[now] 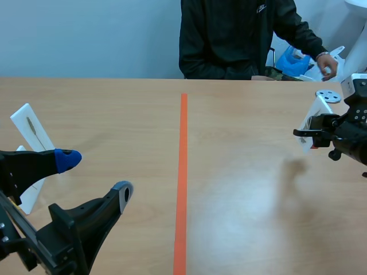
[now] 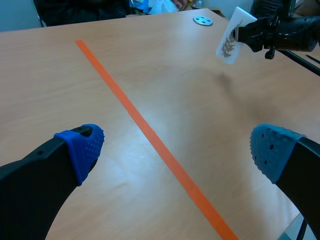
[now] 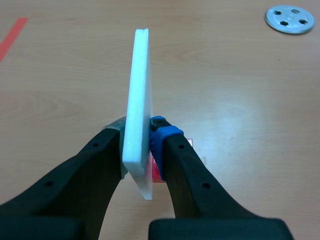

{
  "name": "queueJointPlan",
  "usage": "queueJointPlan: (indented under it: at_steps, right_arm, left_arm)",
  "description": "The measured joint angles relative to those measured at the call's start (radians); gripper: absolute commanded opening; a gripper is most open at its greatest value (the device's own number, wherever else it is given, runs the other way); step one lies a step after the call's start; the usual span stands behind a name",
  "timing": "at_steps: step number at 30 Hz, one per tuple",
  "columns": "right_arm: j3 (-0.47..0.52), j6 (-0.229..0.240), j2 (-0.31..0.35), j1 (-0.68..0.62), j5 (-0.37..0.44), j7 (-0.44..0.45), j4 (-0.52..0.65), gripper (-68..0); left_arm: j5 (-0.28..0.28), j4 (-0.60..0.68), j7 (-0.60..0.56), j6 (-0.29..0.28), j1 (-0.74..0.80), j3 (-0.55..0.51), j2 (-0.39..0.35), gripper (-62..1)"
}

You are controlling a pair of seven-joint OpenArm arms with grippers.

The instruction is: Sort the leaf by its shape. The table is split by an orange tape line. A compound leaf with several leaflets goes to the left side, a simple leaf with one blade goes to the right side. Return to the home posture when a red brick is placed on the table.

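Note:
A white foam card (image 1: 319, 110) bearing a compound leaf (image 2: 229, 44) with several leaflets hangs above the right side of the table. My right gripper (image 3: 137, 131) is shut on its lower edge, and the card (image 3: 140, 100) stands edge-on between the pads. A second white card (image 1: 31, 129) with a thin single-blade leaf stands tilted at the far left, just behind my left gripper (image 1: 96, 176). That gripper (image 2: 177, 147) is open and holds nothing, low over the left half.
The orange tape line (image 1: 182, 183) runs down the table's middle. A round metal disc (image 1: 328, 96) lies at the back right. A person sits across the table, one hand (image 1: 328, 66) near a blue bag (image 1: 292, 60). A red mark (image 3: 157, 174) shows under the right fingers.

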Motion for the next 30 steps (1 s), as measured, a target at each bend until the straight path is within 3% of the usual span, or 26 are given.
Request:
queueJointPlan:
  at_steps: [6,11,15,26,30]
  right_arm:
    - [0.0,-0.031,0.0,0.05,0.0,0.011,-0.144,-66.2]
    - [0.0,-0.076,0.0,0.045,-0.001,0.003,-0.159,-64.9]
    - [0.0,-0.075,0.0,0.044,-0.001,-0.001,-0.157,-64.1]
    - [0.0,-0.073,0.0,0.044,-0.001,0.0,-0.156,-36.1]
    - [0.0,-0.06,0.0,0.044,-0.001,0.011,-0.151,-31.5]
  left_arm:
    - [0.0,0.0,0.0,0.0,0.0,0.0,0.0,1.4]
    - [0.0,0.0,-0.001,0.0,0.0,0.0,0.0,1.4]
    - [0.0,0.0,0.0,0.0,0.0,0.0,0.0,1.4]
    - [0.0,0.0,0.0,0.0,-0.011,0.0,0.0,1.4]
    - [0.0,0.0,0.0,0.0,-0.022,0.0,0.0,1.4]
